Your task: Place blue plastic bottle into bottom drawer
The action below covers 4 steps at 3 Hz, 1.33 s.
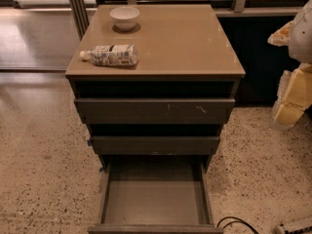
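The blue plastic bottle [111, 55] lies on its side on the bench [185, 43], near the bench's front-left corner, white cap pointing toward the left edge. A white bowl [125, 17] stands behind it, toward the bench's back-left corner, apart from the bottle. Beneath the bench top, the bottom drawer [153, 201] is pulled well out toward the camera, its flat grey floor bare. The two shallower drawers above it, the upper drawer [154, 110] and the middle drawer [155, 144], stand only slightly out.

The gripper [291, 101] shows as a pale yellow-white shape off the bench's right side, well apart from the bottle and carrying nothing that can be seen. It is spread fully open.

Judging from this, the drawer is ready and the task sits at its reach step: the bottle is not yet grasped. The next move likely calls for crossing over the bench to its left front, coming down across the bottle's round body without nudging the bowl, and gripping firmly, since a lying bottle may roll.
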Each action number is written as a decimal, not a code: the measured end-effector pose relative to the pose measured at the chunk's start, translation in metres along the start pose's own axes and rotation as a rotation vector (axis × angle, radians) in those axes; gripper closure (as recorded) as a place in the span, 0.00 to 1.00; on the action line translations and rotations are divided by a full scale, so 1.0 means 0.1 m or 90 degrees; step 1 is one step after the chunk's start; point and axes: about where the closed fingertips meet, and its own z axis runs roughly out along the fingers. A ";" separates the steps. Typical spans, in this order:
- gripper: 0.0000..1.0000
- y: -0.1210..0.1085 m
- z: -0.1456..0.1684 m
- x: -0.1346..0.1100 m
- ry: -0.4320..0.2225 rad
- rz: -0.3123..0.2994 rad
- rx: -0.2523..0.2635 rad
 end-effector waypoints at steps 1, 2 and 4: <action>0.00 0.00 0.00 0.00 0.000 0.000 0.000; 0.00 -0.13 0.14 -0.18 -0.007 -0.028 -0.003; 0.00 -0.64 0.48 -0.82 -0.030 -0.127 0.007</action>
